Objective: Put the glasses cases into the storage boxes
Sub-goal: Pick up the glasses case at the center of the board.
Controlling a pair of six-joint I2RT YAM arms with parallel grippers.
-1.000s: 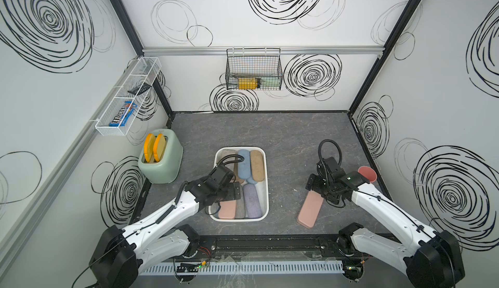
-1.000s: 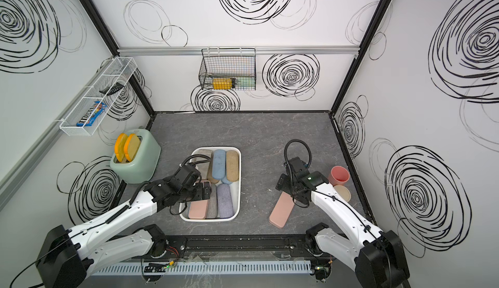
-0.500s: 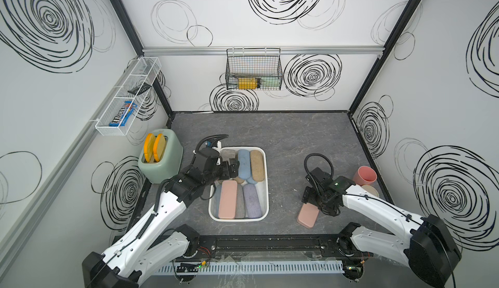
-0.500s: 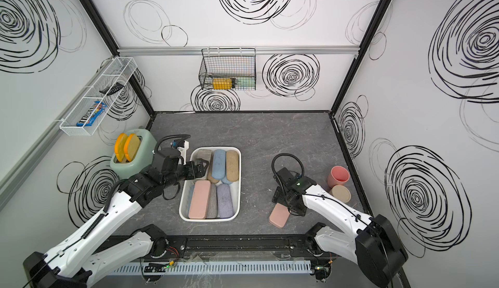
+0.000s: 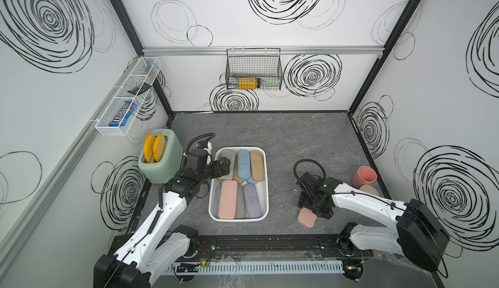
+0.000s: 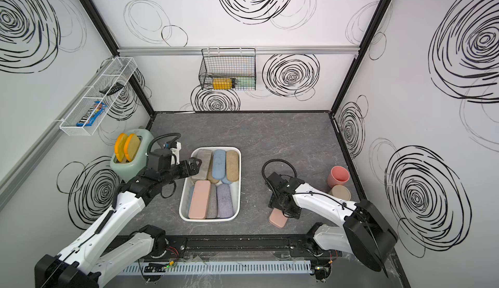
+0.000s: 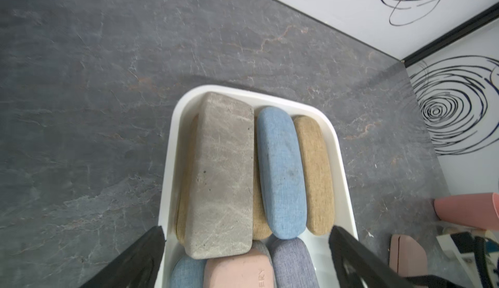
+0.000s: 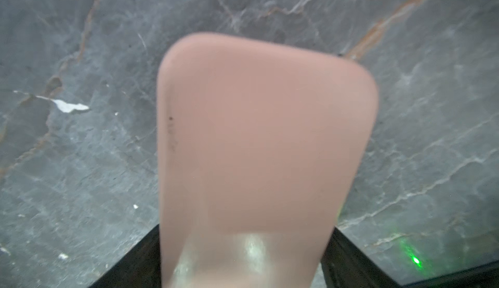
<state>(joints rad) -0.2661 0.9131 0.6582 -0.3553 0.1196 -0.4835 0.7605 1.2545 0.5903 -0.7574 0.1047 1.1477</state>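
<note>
My left gripper [image 5: 225,165] spread, empty, over white storage tray's [image 5: 266,192] far-left end. My right gripper [image 5: 310,207] straddles pink glasses case [image 5: 306,218] on tabletop [image 5: 297,138]; clamped or not, cannot tell.

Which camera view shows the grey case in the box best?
The left wrist view: the grey case lies whole and large there. In both top views it is small and partly behind the left claw. The right wrist view misses it.

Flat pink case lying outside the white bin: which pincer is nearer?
Right. The right pincer straddles the flat pink case; the left pincer hangs over the white plastic bin, well away.
</note>
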